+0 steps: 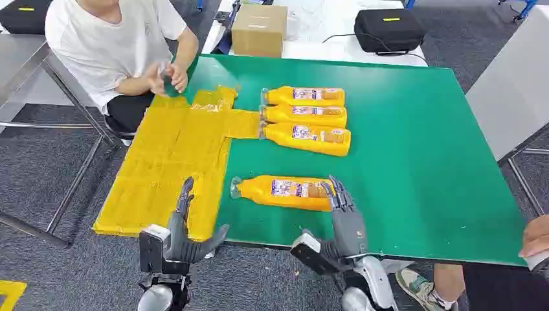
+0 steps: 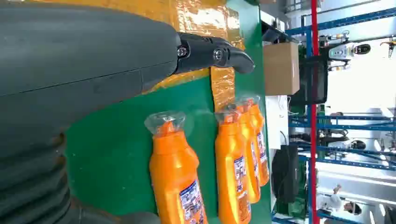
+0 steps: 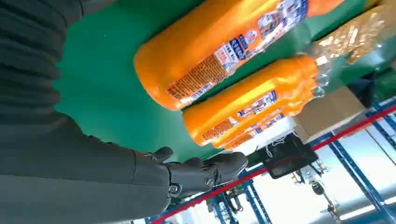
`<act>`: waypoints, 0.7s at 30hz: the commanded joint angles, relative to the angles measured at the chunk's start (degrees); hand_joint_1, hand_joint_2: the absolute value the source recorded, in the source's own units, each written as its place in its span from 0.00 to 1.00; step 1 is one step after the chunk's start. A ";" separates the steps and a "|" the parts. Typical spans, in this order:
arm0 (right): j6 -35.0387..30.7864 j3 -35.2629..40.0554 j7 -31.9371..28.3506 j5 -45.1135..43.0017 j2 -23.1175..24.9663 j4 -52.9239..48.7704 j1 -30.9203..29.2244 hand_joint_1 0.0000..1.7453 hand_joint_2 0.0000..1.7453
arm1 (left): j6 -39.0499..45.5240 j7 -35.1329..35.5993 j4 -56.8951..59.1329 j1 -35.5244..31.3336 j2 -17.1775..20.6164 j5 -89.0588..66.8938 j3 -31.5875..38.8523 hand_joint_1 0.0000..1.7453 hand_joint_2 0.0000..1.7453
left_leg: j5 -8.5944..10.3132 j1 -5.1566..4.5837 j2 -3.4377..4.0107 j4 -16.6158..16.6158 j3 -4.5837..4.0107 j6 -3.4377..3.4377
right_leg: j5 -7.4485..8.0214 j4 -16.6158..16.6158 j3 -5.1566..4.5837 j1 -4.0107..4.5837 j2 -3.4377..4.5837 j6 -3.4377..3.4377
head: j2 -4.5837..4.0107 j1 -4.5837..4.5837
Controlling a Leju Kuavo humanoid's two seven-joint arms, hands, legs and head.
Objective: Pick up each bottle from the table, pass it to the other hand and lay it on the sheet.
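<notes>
Several orange bottles with clear caps lie on the green table (image 1: 414, 136). The nearest bottle (image 1: 285, 192) (image 2: 175, 177) (image 3: 219, 51) lies alone by the front edge, cap toward the yellow sheet (image 1: 171, 162) (image 2: 205, 18). Three more bottles (image 1: 304, 120) (image 2: 240, 154) (image 3: 252, 109) lie side by side behind it. My right hand (image 1: 343, 217) (image 3: 187, 175) is open, its fingertips at the base end of the nearest bottle. Over the sheet's front edge my left hand (image 1: 184, 227) (image 2: 210, 51) is open and holds nothing.
A person in a white shirt (image 1: 113, 39) sits at the far left corner, hands near the sheet's far end. A cardboard box (image 1: 259, 29) and a black case (image 1: 388, 29) stand behind the table. Another person's hand (image 1: 536, 236) and shoe (image 1: 417, 288) show at the front right.
</notes>
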 commanded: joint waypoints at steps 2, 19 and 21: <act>0.83 -1.01 0.54 0.58 -0.10 13.09 -9.02 0.00 1.00 | -0.78 0.17 4.52 -3.52 0.86 0.27 -1.09 0.00 1.00 | -0.05 0.00 0.08 -0.07 0.32 -0.03 | -0.02 -0.08 0.30 0.00 0.09 -0.09 | 0.00 0.02; -0.71 0.59 0.20 0.90 1.53 14.35 -10.94 0.00 1.00 | -1.90 -0.14 2.79 -2.79 0.61 0.50 -0.95 0.00 1.00 | -0.09 0.03 0.01 -0.03 0.33 -0.01 | -0.10 -0.03 0.33 0.04 0.02 -0.10 | 0.00 0.02; 0.35 0.61 1.62 1.36 1.22 14.49 -10.87 0.00 1.00 | -2.13 -0.18 2.68 -2.81 0.57 0.39 -1.08 0.00 1.00 | -0.03 0.01 -0.01 -0.02 0.17 0.02 | -0.04 -0.02 0.18 0.02 0.00 -0.07 | 0.00 0.02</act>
